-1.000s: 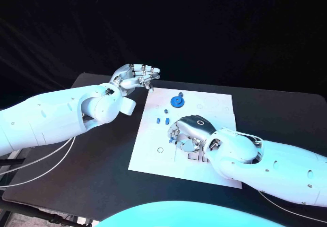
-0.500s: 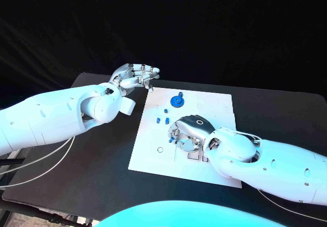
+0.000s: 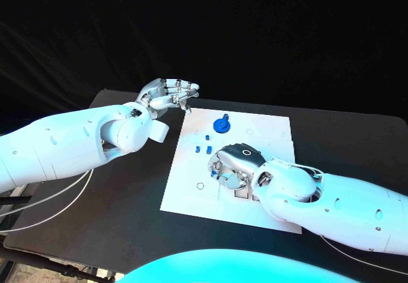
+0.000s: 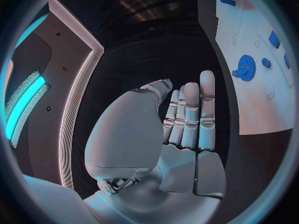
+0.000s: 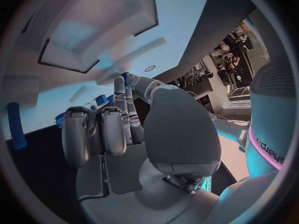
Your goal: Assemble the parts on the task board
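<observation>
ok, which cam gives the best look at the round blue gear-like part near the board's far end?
Head view: the round blue gear-like part sits unobstructed on the white task board. Left wrist view shows it too, but bent at the rim. In the right wrist view I can't pick it out.

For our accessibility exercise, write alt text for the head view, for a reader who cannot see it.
A white task board lies on a black table; the robot's right hand rests low over its middle, beside small blue parts and a blue gear. The left hand, fingers curled, hangs off the board's far left corner.
</observation>
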Available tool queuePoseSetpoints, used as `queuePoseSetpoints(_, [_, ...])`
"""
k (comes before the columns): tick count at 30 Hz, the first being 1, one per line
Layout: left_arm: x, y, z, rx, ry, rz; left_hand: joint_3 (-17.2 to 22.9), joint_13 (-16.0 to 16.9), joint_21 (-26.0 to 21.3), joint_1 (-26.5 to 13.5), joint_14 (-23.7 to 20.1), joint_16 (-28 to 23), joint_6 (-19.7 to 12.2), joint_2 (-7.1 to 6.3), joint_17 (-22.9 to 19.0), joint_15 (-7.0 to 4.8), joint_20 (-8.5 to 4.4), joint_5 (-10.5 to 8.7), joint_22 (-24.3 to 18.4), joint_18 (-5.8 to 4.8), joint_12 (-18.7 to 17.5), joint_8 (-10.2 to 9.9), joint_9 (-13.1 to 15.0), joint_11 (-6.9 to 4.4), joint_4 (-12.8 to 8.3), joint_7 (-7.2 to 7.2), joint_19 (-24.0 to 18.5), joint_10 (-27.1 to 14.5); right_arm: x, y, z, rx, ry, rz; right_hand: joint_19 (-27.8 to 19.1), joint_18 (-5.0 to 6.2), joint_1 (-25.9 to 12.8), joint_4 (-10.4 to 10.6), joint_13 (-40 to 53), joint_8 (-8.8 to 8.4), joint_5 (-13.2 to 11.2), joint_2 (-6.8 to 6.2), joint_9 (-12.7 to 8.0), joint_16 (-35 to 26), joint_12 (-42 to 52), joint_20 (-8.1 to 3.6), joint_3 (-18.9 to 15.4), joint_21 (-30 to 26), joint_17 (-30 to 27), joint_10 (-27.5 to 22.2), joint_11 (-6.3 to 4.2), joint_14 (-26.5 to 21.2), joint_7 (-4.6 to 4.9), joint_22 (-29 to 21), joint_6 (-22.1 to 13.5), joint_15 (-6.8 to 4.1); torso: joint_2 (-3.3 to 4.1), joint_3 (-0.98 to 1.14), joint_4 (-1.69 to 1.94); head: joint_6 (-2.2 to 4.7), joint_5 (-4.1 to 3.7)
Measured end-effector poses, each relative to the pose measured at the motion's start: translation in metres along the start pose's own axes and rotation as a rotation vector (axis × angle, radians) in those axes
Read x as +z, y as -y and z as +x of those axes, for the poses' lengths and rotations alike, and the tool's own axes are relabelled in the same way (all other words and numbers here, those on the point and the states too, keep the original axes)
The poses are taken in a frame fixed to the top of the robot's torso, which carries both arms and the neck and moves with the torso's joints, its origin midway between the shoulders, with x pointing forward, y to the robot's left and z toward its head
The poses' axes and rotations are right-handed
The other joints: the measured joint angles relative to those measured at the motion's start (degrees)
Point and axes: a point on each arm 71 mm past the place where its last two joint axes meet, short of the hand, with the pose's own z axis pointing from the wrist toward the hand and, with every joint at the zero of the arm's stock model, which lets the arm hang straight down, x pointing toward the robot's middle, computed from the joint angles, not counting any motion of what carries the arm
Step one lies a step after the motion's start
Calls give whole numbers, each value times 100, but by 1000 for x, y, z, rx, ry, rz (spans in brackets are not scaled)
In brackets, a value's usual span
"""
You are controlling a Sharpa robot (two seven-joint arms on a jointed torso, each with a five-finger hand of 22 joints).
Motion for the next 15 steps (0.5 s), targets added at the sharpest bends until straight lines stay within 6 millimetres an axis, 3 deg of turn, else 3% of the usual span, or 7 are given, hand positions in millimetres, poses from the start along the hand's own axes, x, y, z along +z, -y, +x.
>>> queuePoseSetpoints(12, [-1,0,-1,1,2,-2,0,0,0,0,0,0,0,0,0,0,0,0,0,0,0,0,0,0,0,0,0,0,1,-1,1,-10,-24,-2,0,0,-92,41,-7,0,-21,-30,1,0,-46,0,-41,23,-22,-1,1,0,-2,-1,-17,0,-4,-1,-3,-7,4])
queuePoseSetpoints(15, [-1,0,-1,1,3,-2,0,2,0,0,0,0,-11,0,-2,0,0,0,0,0,0,0,0,3,0,-11,0,-3,1,0,1,-13,-26,-2,1,0,-221,80,-36,-95,-21,-95,-21,-4,-158,1,-60,-28,-50,-127,114,0,82,-1,-188,4,-5,-1,-3,-7,4])
